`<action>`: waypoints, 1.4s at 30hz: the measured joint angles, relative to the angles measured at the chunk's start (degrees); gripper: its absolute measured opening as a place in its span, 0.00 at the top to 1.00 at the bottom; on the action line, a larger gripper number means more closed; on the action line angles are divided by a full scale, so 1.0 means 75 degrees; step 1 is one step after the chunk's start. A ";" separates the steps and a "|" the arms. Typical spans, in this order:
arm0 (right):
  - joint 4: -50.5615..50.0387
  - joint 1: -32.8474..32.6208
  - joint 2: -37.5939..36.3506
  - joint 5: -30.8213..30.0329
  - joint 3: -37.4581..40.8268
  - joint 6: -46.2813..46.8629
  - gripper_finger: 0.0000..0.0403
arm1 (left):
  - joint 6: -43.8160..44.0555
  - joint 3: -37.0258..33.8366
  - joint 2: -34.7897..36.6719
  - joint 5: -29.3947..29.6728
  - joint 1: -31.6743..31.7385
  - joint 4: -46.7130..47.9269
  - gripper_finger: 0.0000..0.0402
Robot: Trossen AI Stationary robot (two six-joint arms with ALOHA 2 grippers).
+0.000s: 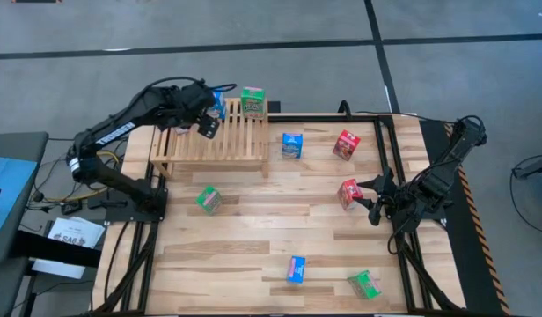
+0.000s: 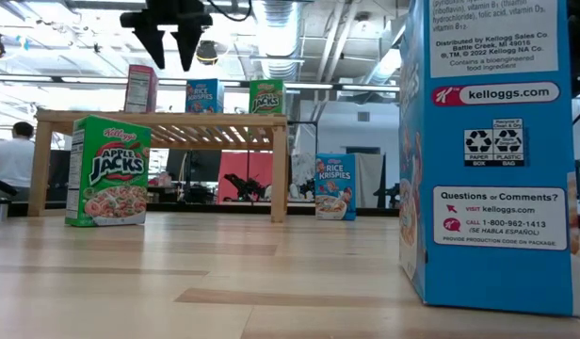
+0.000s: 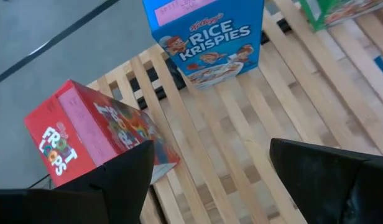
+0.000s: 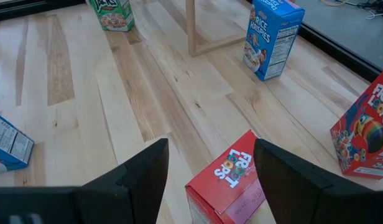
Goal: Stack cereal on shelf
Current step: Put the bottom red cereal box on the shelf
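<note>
3 cereal boxes (image 3: 207, 37) on shelf (image 3: 253, 143) below open left tool (image 3: 210, 180)

The plank tabletop (image 1: 253, 238) carries the slatted wooden shelf (image 1: 227, 141) at its far left part, standing on its legs. On the shelf's top stand three cereal boxes in a row along the far edge: a red box (image 3: 98, 134), a blue Rice Krispies box (image 3: 207, 37) and a green box (image 1: 252, 99). On the planks, just right of the shelf stands a blue box (image 1: 292, 145), with a red box (image 1: 346, 144) farther right. A green Apple Jacks box (image 1: 208, 199) stands in front of the shelf. Well apart from the shelf, toward the right and near edges, stand another red box (image 1: 349, 193), a blue box (image 1: 296, 269) and a green box (image 1: 364, 283).
</note>
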State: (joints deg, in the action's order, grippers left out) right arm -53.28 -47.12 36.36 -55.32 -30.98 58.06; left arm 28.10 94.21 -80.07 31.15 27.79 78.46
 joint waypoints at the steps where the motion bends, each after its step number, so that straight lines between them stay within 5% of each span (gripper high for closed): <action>1: 0.0001 0.0000 0.0000 -0.0001 0.0000 0.0000 0.35 | -0.0010 0.0000 -0.0056 -0.0005 0.0051 0.0002 0.23; 42: 0.0001 -0.0002 -0.0001 -0.0001 0.0000 0.0000 0.35 | 0.0032 -0.0003 -0.0213 0.0466 0.0435 0.1538 0.23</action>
State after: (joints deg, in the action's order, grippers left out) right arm -53.28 -47.13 36.35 -55.33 -30.98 58.06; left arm 28.34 94.19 -81.67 34.64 31.06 90.00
